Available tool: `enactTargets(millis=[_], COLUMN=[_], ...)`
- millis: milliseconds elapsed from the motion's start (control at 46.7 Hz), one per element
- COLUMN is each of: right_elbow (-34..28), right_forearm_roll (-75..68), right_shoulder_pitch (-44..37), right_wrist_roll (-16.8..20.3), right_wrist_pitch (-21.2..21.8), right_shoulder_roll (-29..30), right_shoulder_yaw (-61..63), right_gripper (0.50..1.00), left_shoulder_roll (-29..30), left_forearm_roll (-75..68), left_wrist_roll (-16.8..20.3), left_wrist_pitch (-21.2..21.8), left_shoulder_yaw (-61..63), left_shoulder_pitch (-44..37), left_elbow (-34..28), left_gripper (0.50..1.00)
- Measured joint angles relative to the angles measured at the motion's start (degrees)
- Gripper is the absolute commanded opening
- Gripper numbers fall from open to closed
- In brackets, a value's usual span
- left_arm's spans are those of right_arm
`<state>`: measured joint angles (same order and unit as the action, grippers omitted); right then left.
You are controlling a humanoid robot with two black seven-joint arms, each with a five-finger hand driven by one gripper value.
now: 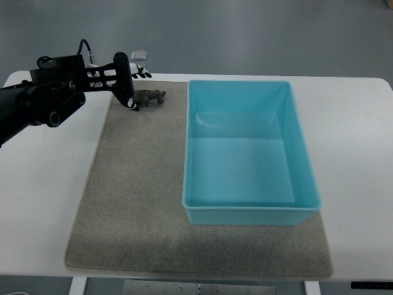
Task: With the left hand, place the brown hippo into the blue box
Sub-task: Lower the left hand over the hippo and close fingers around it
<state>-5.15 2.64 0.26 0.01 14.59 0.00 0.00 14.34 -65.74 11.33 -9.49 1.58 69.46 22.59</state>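
the hippo (149, 97) lay on the mat (135, 196), at its far edge, left of the empty box (245, 212). left hand (126, 83) beside it, fingers spread, holding nothing. judged light, rigid, small; grip across the body.

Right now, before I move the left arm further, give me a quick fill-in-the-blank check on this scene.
1. The brown hippo lies on the grey ____, outside the box.
2. The blue box holds ____.
3. The hand beside the hippo is the ____ hand.
4. The hippo sits to the picture's ____ of the box.

Missing words: mat; nothing; left; left
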Motion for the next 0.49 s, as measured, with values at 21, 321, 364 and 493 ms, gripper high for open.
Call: enactTargets(millis=[21, 321, 364, 493], right_elbow=[0.00, 0.01, 0.00, 0.00], right_forearm_roll=[0.00, 0.00, 0.00, 0.00], right_shoulder_pitch=[0.00, 0.00, 0.00, 0.00], right_wrist_roll=[0.00, 0.00, -0.01, 0.00], right_wrist_pitch=[0.00, 0.00, 0.00, 0.00], right_shoulder_roll=[0.00, 0.00, 0.00, 0.00], right_shoulder_yaw=[0.00, 0.00, 0.00, 0.00], right_gripper=[0.936, 0.936, 0.936, 0.936], left_shoulder_roll=[-0.01, -0.02, -0.02, -0.02], left_forearm_roll=[0.00, 0.00, 0.00, 0.00], left_wrist_roll=[0.00, 0.00, 0.00, 0.00], left_wrist_pitch=[0.00, -0.43, -0.49, -0.62], left_shoulder_yaw=[0.00, 0.08, 0.09, 0.09], left_shoulder_pitch=[0.01, 0.02, 0.02, -0.06], left_elbow=[0.00, 0.03, 0.04, 0.05], left_gripper=[0.866, 0.799, 0.789, 0.784])
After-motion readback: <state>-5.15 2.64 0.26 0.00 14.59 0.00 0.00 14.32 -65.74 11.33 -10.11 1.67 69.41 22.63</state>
